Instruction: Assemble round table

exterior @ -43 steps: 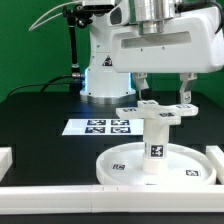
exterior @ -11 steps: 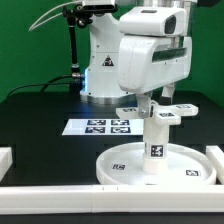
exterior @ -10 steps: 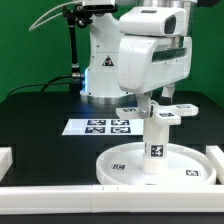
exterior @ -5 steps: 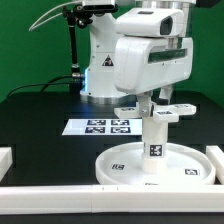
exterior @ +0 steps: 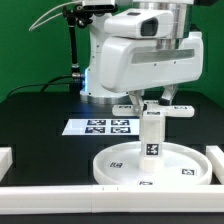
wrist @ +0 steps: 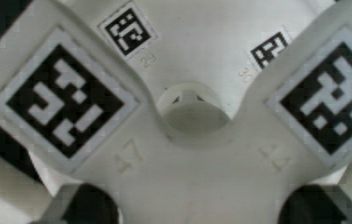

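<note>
The large round disc [exterior: 115, 170] lies flat on the black table near the front. The thick cylinder leg [exterior: 151, 145] stands upright at the disc's middle, a tag on its side. The cross-shaped foot [exterior: 178, 109] sits on top of the leg, its tagged arms sticking out to both sides. My gripper [exterior: 150, 103] reaches straight down over the leg and is shut on the foot. In the wrist view the foot [wrist: 191, 105] fills the picture, with its tagged arms and the leg below showing between them. One white arm runs between the two dark fingertips [wrist: 88, 205] of my gripper [wrist: 205, 207].
The marker board [exterior: 104, 127] lies on the table behind the disc. White border rails run along the front [exterior: 70, 190], the exterior view's left [exterior: 5, 156] and right [exterior: 216, 152]. The arm's white base [exterior: 100, 85] stands at the back.
The jaws have closed on the foot. The hand has since turned about the leg's axis, and the foot's arms have turned with it.
</note>
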Controlling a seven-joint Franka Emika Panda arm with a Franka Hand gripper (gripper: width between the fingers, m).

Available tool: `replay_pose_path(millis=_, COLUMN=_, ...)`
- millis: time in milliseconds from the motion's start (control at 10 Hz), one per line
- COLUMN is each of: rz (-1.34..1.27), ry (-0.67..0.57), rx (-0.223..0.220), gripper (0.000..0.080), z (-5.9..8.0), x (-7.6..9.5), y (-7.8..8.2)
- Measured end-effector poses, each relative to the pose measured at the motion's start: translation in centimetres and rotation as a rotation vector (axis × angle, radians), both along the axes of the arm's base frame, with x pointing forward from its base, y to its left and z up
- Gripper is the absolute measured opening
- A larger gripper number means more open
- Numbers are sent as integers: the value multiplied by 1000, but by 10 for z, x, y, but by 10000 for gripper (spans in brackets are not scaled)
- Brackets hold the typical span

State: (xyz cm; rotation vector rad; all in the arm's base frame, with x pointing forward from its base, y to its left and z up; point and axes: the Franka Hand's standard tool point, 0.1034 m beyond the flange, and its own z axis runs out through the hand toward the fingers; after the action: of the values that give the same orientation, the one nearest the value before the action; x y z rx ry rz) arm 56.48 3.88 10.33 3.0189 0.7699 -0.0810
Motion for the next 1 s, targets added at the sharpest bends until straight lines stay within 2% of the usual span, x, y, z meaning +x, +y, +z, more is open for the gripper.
replay_pose_path(millis=200, rz=-252, ry=-2, rx=20, gripper=442, z=0, x=0, y=-3)
replay_pose_path(millis=1000, rz=-827, ry=-11, rx=-4, gripper=443, z=0, x=0, y=-1)
